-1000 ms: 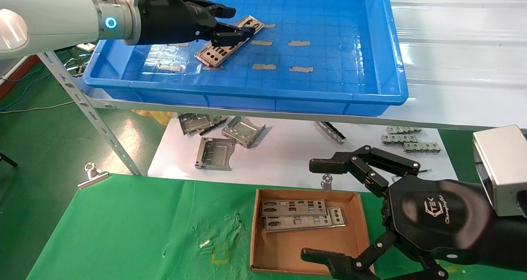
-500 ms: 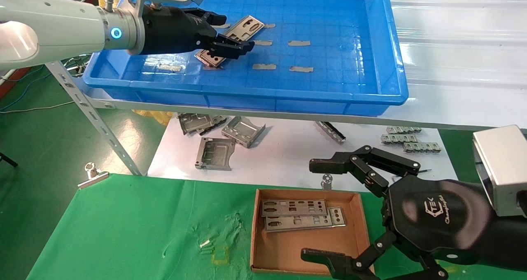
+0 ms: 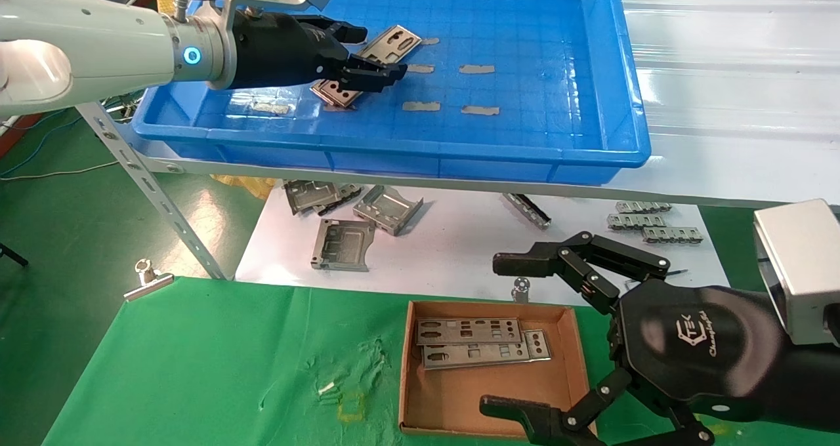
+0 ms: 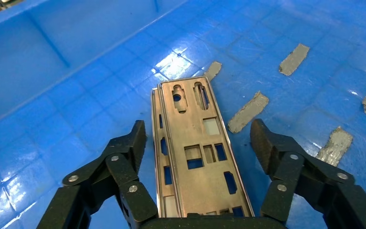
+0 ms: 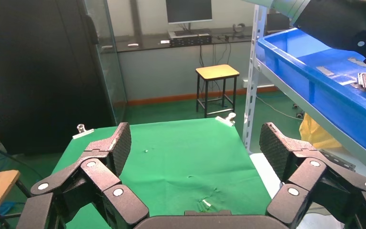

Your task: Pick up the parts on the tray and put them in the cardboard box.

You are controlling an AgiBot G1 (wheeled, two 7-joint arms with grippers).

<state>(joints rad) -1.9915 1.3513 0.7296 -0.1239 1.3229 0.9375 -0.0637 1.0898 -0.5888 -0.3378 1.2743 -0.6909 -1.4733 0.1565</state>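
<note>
Left gripper (image 4: 198, 138) sits low inside the blue tray (image 3: 610, 92), jaws spread wide either side of the punched metal plate (image 4: 195, 143), not touching it; the plate lies on top of another among grey tape strips (image 4: 248, 112); right gripper (image 3: 525, 341) hangs wide open, holding nothing, just beside the cardboard box (image 3: 485, 393), where three plates (image 3: 472, 341) lie.

Bare tray (image 3: 558, 138) floor lies beyond the plate (image 4: 195, 148); grey tape strips (image 4: 248, 112) dot one side
</note>
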